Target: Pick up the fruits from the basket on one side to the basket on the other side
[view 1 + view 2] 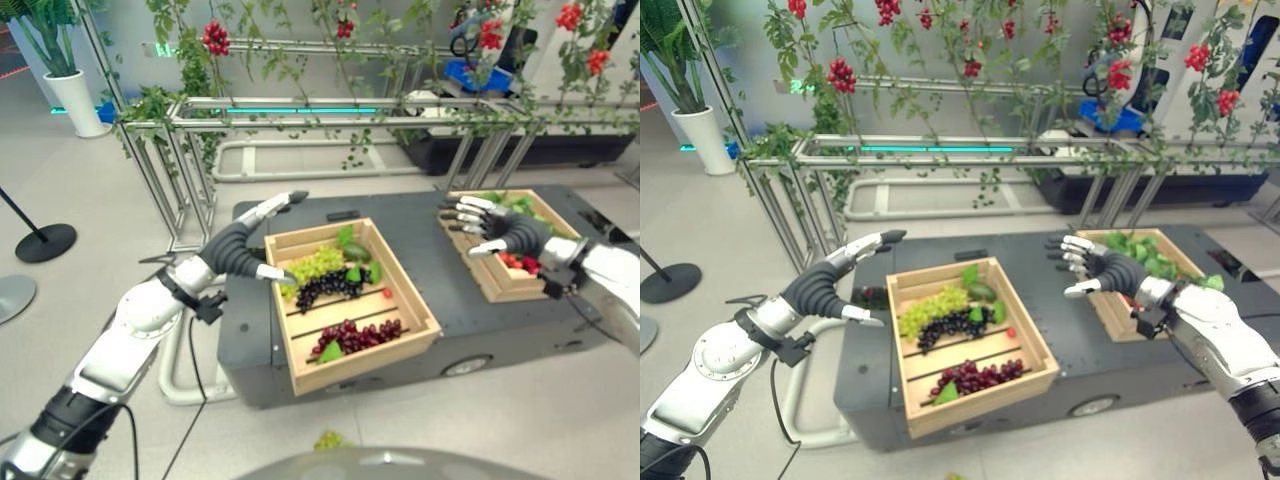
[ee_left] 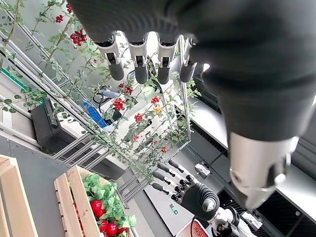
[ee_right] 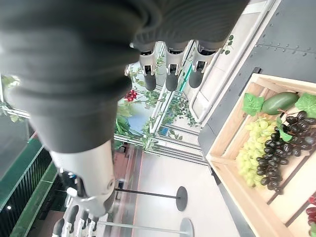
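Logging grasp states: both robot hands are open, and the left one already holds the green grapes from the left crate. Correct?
Not quite. The left robot hand holds nothing; the left eye view shows the green grapes lying in the left crate. Both hands, including the right robot hand, are open.

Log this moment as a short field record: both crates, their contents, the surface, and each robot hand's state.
surface: dark grey cart
left crate: wooden, holds green grapes, black grapes, red grapes, a green mango, leaves
right crate: wooden, holds leaves and small red fruits
left robot hand: open, empty, beside the left crate's outer edge
right robot hand: open, empty, above the right crate
background: metal frame with vines and red berries
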Controlling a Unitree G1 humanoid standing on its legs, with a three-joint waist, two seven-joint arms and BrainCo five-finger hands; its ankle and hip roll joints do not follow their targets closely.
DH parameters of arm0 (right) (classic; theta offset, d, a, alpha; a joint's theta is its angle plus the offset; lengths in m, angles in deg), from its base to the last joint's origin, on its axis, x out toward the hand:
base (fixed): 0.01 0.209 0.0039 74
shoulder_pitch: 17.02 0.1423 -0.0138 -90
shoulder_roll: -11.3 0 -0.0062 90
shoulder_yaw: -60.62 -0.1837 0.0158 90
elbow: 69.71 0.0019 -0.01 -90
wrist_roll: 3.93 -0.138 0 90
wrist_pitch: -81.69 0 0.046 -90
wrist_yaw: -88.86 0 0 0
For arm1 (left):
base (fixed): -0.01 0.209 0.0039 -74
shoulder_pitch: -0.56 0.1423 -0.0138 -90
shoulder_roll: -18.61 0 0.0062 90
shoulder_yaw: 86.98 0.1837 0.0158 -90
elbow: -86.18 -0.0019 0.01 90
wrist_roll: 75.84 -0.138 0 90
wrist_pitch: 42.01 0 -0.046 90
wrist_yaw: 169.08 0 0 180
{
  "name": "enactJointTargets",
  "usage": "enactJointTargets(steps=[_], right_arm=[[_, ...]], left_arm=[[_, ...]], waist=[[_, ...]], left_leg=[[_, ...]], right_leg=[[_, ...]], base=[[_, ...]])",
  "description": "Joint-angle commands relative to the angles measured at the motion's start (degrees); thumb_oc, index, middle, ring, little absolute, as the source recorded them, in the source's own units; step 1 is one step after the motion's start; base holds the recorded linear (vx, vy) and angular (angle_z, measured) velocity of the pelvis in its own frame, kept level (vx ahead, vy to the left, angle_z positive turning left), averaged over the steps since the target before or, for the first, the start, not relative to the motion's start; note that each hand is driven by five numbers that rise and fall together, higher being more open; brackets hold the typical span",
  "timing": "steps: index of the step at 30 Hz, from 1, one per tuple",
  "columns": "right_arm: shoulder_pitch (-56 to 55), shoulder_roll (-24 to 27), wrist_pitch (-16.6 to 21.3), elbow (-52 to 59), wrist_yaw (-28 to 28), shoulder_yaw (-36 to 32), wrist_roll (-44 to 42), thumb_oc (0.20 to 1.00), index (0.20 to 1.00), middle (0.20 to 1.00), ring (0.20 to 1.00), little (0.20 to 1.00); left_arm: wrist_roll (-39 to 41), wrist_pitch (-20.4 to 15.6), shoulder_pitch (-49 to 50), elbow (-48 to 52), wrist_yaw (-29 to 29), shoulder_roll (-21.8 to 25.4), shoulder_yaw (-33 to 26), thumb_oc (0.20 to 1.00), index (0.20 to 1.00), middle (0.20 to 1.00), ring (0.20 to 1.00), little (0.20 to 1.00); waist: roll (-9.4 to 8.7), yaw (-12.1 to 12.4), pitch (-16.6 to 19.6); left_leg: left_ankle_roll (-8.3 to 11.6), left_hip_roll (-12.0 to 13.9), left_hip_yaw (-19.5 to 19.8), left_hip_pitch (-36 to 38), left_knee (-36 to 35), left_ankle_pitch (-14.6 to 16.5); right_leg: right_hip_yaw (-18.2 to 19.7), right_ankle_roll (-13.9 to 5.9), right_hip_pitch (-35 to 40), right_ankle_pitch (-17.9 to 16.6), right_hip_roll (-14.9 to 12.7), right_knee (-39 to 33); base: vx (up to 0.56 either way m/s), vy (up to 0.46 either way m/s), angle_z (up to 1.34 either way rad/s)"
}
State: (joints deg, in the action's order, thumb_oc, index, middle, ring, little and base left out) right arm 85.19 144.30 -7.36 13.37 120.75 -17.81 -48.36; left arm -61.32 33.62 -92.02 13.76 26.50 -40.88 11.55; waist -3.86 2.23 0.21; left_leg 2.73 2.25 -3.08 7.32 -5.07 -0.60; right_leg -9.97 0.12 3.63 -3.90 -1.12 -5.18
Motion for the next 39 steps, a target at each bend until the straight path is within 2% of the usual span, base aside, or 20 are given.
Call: enactJointTargets(steps=[1, 7, 8, 11, 12, 14, 15, 18, 19, 20, 21, 23, 24, 28, 32, 33, 36, 37, 38, 39], right_arm=[[1.0, -1.4, 4.3, 0.2, -1.4, -4.0, -0.1, 1.000, 1.000, 1.000, 1.000, 1.000], [-5.8, -10.9, 7.8, 4.7, -6.2, -13.8, 2.8, 1.000, 1.000, 1.000, 1.000, 1.000], [-5.9, -11.0, 7.8, 4.8, -6.3, -13.9, 2.9, 1.000, 1.000, 1.000, 1.000, 1.000], [-8.5, -16.6, 9.7, 7.3, -9.0, -16.6, 5.3, 1.000, 1.000, 1.000, 1.000, 1.000], [-10.3, -20.9, 11.6, 6.9, -11.9, -17.5, 7.3, 1.000, 1.000, 1.000, 1.000, 1.000], [-11.9, -23.0, 12.5, 8.5, -13.0, -18.6, 9.2, 1.000, 1.000, 1.000, 1.000, 1.000], [-14.8, -27.4, 14.9, 6.8, -17.6, -21.0, 11.8, 1.000, 1.000, 1.000, 1.000, 1.000], [-17.2, -28.5, 16.0, 5.5, -19.8, -20.7, 17.6, 1.000, 1.000, 1.000, 1.000, 1.000], [-21.2, -31.2, 16.2, 0.8, -21.3, -21.8, 18.1, 1.000, 1.000, 1.000, 1.000, 1.000], [-21.2, -31.2, 16.4, 0.5, -21.2, -21.7, 18.0, 1.000, 1.000, 1.000, 1.000, 1.000], [-24.3, -33.3, 16.4, -8.0, -22.9, -20.7, 20.4, 1.000, 1.000, 1.000, 1.000, 1.000], [-25.6, -34.2, 16.4, -12.3, -24.5, -20.5, 21.4, 1.000, 1.000, 1.000, 1.000, 1.000], [-27.2, -35.2, 16.0, -20.7, -26.8, -20.4, 23.7, 1.000, 1.000, 1.000, 1.000, 1.000], [-27.5, -37.1, 14.7, -33.3, -28.2, -18.0, 24.6, 1.000, 1.000, 1.000, 1.000, 1.000], [-26.3, -37.6, 14.8, -39.9, -29.4, -17.1, 24.4, 1.000, 1.000, 1.000, 1.000, 1.000], [-25.5, -38.4, 14.3, -45.8, -29.9, -16.5, 23.1, 1.000, 1.000, 1.000, 1.000, 1.000], [-23.8, -39.3, 13.1, -53.4, -28.9, -14.8, 22.2, 1.000, 1.000, 1.000, 1.000, 1.000], [-23.5, -39.8, 11.8, -57.5, -27.6, -13.6, 22.3, 1.000, 1.000, 1.000, 1.000, 1.000], [-22.3, -40.8, 8.7, -67.3, -25.0, -12.2, 23.4, 1.000, 1.000, 1.000, 1.000, 1.000], [-22.2, -40.7, 8.8, -67.5, -24.9, -12.2, 23.4, 1.000, 1.000, 1.000, 1.000, 1.000]], left_arm=[[1.8, -1.9, 0.5, -2.0, -1.6, -0.8, -4.2, 1.000, 1.000, 1.000, 1.000, 1.000], [2.0, -1.8, 2.8, -4.2, -2.5, -2.8, -7.8, 1.000, 1.000, 1.000, 1.000, 1.000], [2.0, -1.8, 2.8, -4.2, -2.6, -2.8, -7.8, 1.000, 1.000, 1.000, 1.000, 1.000], [2.3, -2.0, 3.7, -5.5, -3.7, -4.5, -9.0, 1.000, 1.000, 1.000, 1.000, 1.000], [2.1, -2.3, 4.6, -6.7, -5.1, -5.9, -9.8, 1.000, 1.000, 1.000, 1.000, 1.000], [2.3, -2.5, 5.2, -7.0, -5.6, -6.8, -10.5, 1.000, 1.000, 1.000, 1.000, 1.000], [1.8, -2.8, 7.1, -8.6, -7.1, -8.4, -11.6, 1.000, 1.000, 1.000, 1.000, 1.000], [1.7, -3.0, 8.1, -8.7, -7.7, -8.5, -12.8, 1.000, 1.000, 1.000, 1.000, 1.000], [1.0, -3.4, 9.8, -9.0, -8.2, -9.1, -14.0, 1.000, 1.000, 1.000, 1.000, 1.000], [1.0, -3.4, 9.9, -9.0, -8.2, -9.1, -14.0, 1.000, 1.000, 1.000, 1.000, 1.000], [0.5, -3.5, 11.0, -9.2, -9.0, -9.8, -15.3, 1.000, 1.000, 1.000, 1.000, 1.000], [-0.3, -3.5, 12.1, -9.1, -9.5, -10.1, -16.4, 1.000, 1.000, 1.000, 1.000, 1.000], [-0.8, -3.5, 12.9, -8.7, -10.1, -10.5, -17.5, 1.000, 1.000, 1.000, 1.000, 1.000], [-1.1, -3.5, 13.5, -8.5, -11.3, -11.4, -18.3, 1.000, 1.000, 1.000, 1.000, 1.000], [-1.3, -3.4, 12.7, -8.7, -12.1, -11.7, -17.6, 1.000, 1.000, 1.000, 1.000, 1.000], [-1.5, -3.2, 12.3, -8.7, -12.6, -12.0, -16.8, 1.000, 1.000, 1.000, 1.000, 1.000], [-1.8, -3.0, 11.4, -8.7, -12.9, -11.8, -16.0, 1.000, 1.000, 1.000, 1.000, 1.000], [-1.8, -2.9, 11.1, -8.5, -12.6, -11.8, -15.7, 1.000, 1.000, 1.000, 1.000, 1.000], [-1.9, -2.3, 10.4, -8.5, -11.5, -11.7, -15.2, 1.000, 1.000, 1.000, 1.000, 1.000], [-1.8, -2.3, 10.4, -8.5, -11.5, -11.6, -15.2, 1.000, 1.000, 1.000, 1.000, 1.000]], waist=[[-1.65, -0.3, 3.1], [-1.00, -0.4, 3.4], [-1.06, -0.4, 3.4], [-0.74, -0.5, 3.5], [-0.67, -0.5, 3.5], [-0.46, -0.7, 3.6], [-0.25, -0.9, 3.4], [-0.15, -1.0, 3.3], [0.05, -1.3, 2.9], [0.12, -1.3, 3.1], [0.24, -1.7, 2.6], [0.39, -1.9, 2.7], [0.55, -2.0, 2.5], [0.84, -2.0, 1.9], [1.07, -2.0, 1.6], [1.07, -1.9, 1.5], [1.00, -1.7, 1.4], [0.92, -1.6, 1.4], [0.68, -1.4, 1.4], [0.68, -1.4, 1.3]], left_leg=[[-1.83, -2.5, -0.3, 1.1, 0.1, 3.2], [-2.16, -2.6, -0.1, 1.1, 0.1, 3.4], [-2.16, -2.6, -0.1, 1.1, 0.1, 3.4], [-2.32, -2.6, 0.0, 1.3, 0.1, 3.6], [-2.45, -2.9, 0.0, 1.0, 0.1, 3.0], [-2.46, -2.8, 0.0, 1.3, 0.1, 3.6], [-2.61, -3.0, 0.0, 1.1, 0.2, 3.2], [-2.64, -3.1, 0.0, 1.0, 0.2, 3.1], [-2.66, -3.1, 0.0, 1.1, 0.1, 3.2], [-2.63, -3.0, 0.1, 1.4, 0.1, 3.8], [-2.64, -3.1, -0.1, 1.2, 0.1, 3.2], [-2.58, -3.0, 0.1, 1.6, 0.1, 3.9], [-2.55, -3.0, 0.1, 1.6, 0.1, 3.9], [-2.50, -2.9, 0.0, 1.8, 0.1, 4.0], [-2.50, -2.9, -0.2, 1.9, 0.1, 4.0], [-2.48, -3.0, -0.3, 1.9, 0.2, 3.9], [-2.45, -3.0, -0.3, 2.0, 0.2, 3.9], [-2.43, -3.0, -0.3, 2.0, 0.2, 3.9], [-2.40, -3.0, -0.3, 2.0, 0.2, 3.9], [-2.39, -3.0, -0.3, 2.0, 0.2, 4.0]], right_leg=[[1.0, -7.07, 0.1, -0.3, -3.3, 2.5], [0.7, -6.97, 0.3, 0.1, -3.5, 2.8], [0.7, -6.97, 0.3, 0.1, -3.5, 2.8], [0.6, -6.90, 0.3, 0.3, -3.6, 3.0], [0.6, -6.78, -0.1, -0.2, -3.8, 3.2], [0.7, -6.85, 0.3, 0.4, -3.7, 3.2], [0.6, -6.67, -0.1, 0.0, -3.9, 3.5], [0.6, -6.64, -0.3, 0.0, -3.9, 3.6], [0.5, -6.62, -0.2, 0.2, -3.9, 3.7], [0.5, -6.73, 0.2, 0.6, -3.8, 3.6], [0.4, -6.60, -0.2, 0.3, -3.9, 3.9], [0.4, -6.67, 0.1, 0.8, -3.9, 3.9], [0.2, -6.70, 0.2, 0.8, -3.9, 4.0], [0.2, -6.70, 0.4, 0.9, -4.0, 4.0], [0.4, -6.74, 0.5, 0.8, -4.1, 4.0], [0.4, -6.77, 0.5, 0.7, -4.1, 3.9], [0.5, -6.78, 0.5, 0.7, -4.1, 3.9], [0.5, -6.79, 0.5, 0.6, -4.1, 3.9], [0.5, -6.77, 0.5, 0.6, -4.2, 4.0], [0.5, -6.77, 0.5, 0.6, -4.2, 4.0]], base=[[0.00, 0.000, 0.00], [0.00, 0.000, 0.00], [0.00, 0.000, 0.00], [0.00, 0.000, 0.00], [0.00, 0.000, 0.00], [0.00, 0.000, 0.00], [0.00, 0.000, 0.00], [-0.03, 0.017, 0.01], [0.00, 0.000, 0.00], [-0.02, 0.025, 0.03], [0.00, 0.000, 0.00], [0.01, 0.015, 0.04], [0.00, 0.014, 0.09], [-0.02, 0.007, 0.05], [0.00, 0.001, -0.01], [0.00, 0.002, -0.08], [0.00, -0.001, -0.02], [-0.01, -0.007, 0.04], [0.00, 0.000, 0.00], [0.00, 0.000, 0.00]])
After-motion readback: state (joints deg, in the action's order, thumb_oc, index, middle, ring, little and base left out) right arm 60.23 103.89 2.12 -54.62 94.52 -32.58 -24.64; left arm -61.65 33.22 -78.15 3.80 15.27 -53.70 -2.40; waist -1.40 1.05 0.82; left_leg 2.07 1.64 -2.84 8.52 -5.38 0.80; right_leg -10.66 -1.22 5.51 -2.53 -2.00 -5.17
